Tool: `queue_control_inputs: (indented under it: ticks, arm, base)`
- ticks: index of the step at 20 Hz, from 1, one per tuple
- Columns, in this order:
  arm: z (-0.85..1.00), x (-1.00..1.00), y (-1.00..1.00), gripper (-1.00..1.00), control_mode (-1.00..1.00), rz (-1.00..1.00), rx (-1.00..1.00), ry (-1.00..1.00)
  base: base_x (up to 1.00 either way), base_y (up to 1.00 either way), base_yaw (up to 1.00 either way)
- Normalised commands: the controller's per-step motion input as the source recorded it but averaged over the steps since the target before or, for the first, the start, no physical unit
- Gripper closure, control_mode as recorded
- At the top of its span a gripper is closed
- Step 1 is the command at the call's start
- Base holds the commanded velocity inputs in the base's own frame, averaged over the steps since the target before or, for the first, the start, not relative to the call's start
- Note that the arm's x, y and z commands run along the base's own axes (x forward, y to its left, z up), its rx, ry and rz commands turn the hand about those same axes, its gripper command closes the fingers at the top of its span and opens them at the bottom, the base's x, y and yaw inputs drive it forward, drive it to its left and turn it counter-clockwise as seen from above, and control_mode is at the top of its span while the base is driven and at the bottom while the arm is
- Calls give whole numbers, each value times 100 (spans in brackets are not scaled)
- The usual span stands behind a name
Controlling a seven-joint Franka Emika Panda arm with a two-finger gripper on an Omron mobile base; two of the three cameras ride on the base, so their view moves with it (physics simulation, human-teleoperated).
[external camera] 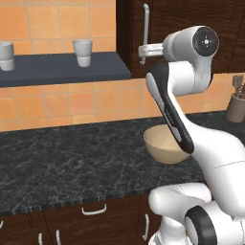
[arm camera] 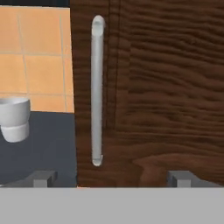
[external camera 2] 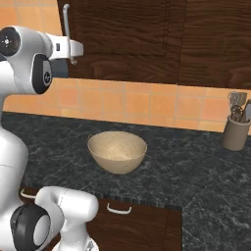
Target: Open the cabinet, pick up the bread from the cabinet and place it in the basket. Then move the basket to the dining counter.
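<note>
Nothing is done: the hand, jaws wide, faces the handle ahead; cabinet shut, basket empty.

Glossy white rounded arm, black joint bands, round dark end caps, pale grey pincer

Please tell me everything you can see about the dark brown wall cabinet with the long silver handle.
The dark brown wooden wall cabinet hangs above the orange tiled wall and the black speckled worktop. Its front shows horizontal wood grain. The door is shut. A long silver bar handle stands upright near the door's left edge, fixed at both ends. The robot's open hand is raised before the handle's lower part, one fingertip on each side, not yet gripping it. A dark grey shelf adjoins the cabinet's left side.
</note>
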Motion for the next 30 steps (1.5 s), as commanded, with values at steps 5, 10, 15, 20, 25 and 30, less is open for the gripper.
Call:
queue_control_inputs:
  ticks: [5,10,15,20,25,30]
  arm:
    - [2,52,17,-100,-100,0,-5,21]
    - [0,40,24,-100,-100,-4,0,3]
    - [-2,25,0,-100,-100,-8,0,-2]
    - [0,41,-13,-100,-100,-11,0,0]
    - [0,46,16,-100,-100,0,0,0]
    - [0,45,4,-100,-100,0,0,0]
  base:
    - [0,0,0]
    - [0,0,0]
    - [0,0,0]
    - [0,0,0]
    - [0,0,0]
    - [0,0,0]
